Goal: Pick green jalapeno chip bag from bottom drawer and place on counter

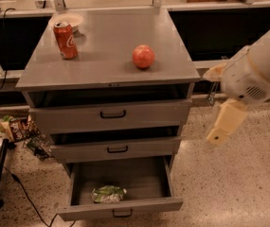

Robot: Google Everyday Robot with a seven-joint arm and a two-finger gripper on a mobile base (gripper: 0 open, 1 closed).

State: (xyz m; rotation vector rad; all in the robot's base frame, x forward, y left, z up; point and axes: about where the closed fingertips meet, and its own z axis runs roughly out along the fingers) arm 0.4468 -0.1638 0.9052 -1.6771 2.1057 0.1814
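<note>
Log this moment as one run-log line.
chip bag: unpicked, lying in open bottom drawer | counter: soda can, red fruit | gripper: right of counter, lower, away from bag

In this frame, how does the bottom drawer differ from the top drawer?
The bottom drawer is pulled far out; the top drawer is only slightly ajar. The bottom drawer's inside shows, holding the chip bag; the top drawer's inside is hidden. Both are grey with a black handle. The gripper hangs right of the cabinet, level with the upper drawers, touching nothing.
</note>
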